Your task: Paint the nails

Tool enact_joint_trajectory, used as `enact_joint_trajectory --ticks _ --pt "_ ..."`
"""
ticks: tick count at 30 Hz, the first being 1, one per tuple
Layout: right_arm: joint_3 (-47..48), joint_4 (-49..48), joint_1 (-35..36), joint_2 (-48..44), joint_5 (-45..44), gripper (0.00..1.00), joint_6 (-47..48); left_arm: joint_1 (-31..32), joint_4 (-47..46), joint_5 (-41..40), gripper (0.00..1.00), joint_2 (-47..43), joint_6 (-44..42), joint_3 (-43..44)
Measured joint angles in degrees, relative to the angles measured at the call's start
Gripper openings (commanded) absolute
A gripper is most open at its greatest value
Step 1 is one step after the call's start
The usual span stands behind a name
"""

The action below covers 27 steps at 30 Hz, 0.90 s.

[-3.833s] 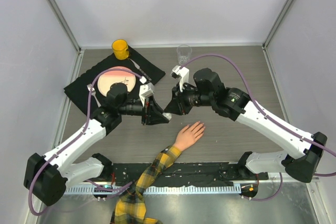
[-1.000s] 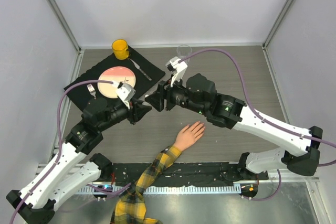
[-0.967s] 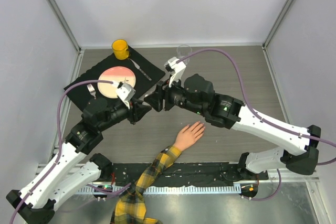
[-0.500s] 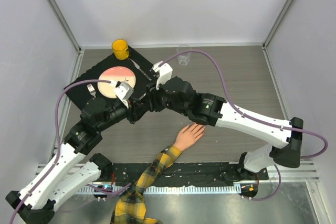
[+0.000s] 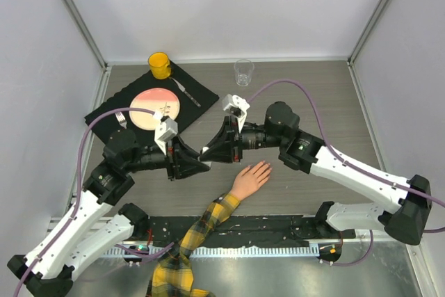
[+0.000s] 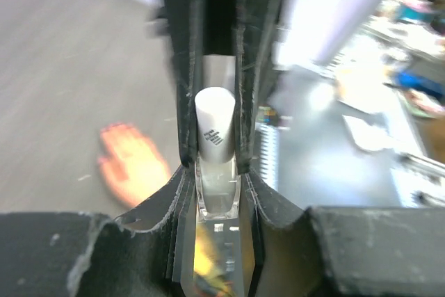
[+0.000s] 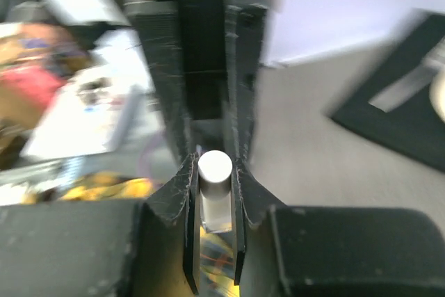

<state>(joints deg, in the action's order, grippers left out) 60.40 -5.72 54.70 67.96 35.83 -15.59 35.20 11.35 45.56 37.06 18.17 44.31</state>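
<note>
The peach mannequin hand (image 5: 252, 177) lies palm down, fingers outstretched, on an arm in a yellow-black plaid sleeve (image 5: 201, 224). Its nails (image 5: 266, 166) are too small to make out. My two grippers meet tip to tip just left of the hand, above the table. My left gripper (image 5: 197, 165) is shut on the clear body of a small bottle (image 6: 219, 193). My right gripper (image 5: 208, 152) is shut on the bottle's white cap (image 7: 214, 170), which also shows in the left wrist view (image 6: 214, 130). The hand is a blur in the left wrist view (image 6: 132, 168).
A black mat (image 5: 201, 92) at the back left holds a pink plate (image 5: 154, 104), a fork (image 5: 122, 119) and a knife (image 5: 184, 92). A yellow cup (image 5: 159, 65) and a clear glass (image 5: 243, 71) stand near the back wall. Walls enclose three sides.
The right arm has drawn back to the right. The left gripper has swung right and nearer. Their meeting point has shifted toward the mannequin hand.
</note>
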Motion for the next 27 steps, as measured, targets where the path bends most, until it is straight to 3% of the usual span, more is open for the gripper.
enact_joint_trajectory --ticks 3,7,10,11,16,21,27 --pt "-2.73 -12.07 -1.79 1.14 12.24 0.01 -5.42 -0.02 -3.02 6.29 0.00 -0.26 3.52 -0.02" --pt "-4.17 -22.71 -1.95 2.75 19.43 0.04 -10.60 0.31 -5.75 11.10 0.00 -0.46 6.01 -0.04" --pt "-3.98 -22.45 -1.92 2.89 19.10 0.36 -10.71 0.42 -5.46 11.04 0.00 -0.46 5.38 0.11" --pt "-3.08 -19.43 -1.88 2.80 17.94 0.48 -9.84 0.42 -4.04 10.10 0.00 -0.46 4.15 0.48" --pt "3.61 -2.40 -0.68 2.10 2.99 0.63 -7.06 0.07 1.90 -0.76 0.00 -1.07 -3.85 2.10" --pt "6.56 8.59 0.46 1.25 -12.72 0.64 -7.02 0.46 5.68 -11.32 0.00 -2.91 -10.32 2.60" --pt "14.32 19.61 7.54 3.21 -29.83 0.61 -5.55 0.46 6.99 -20.65 0.00 -3.48 -13.94 2.60"
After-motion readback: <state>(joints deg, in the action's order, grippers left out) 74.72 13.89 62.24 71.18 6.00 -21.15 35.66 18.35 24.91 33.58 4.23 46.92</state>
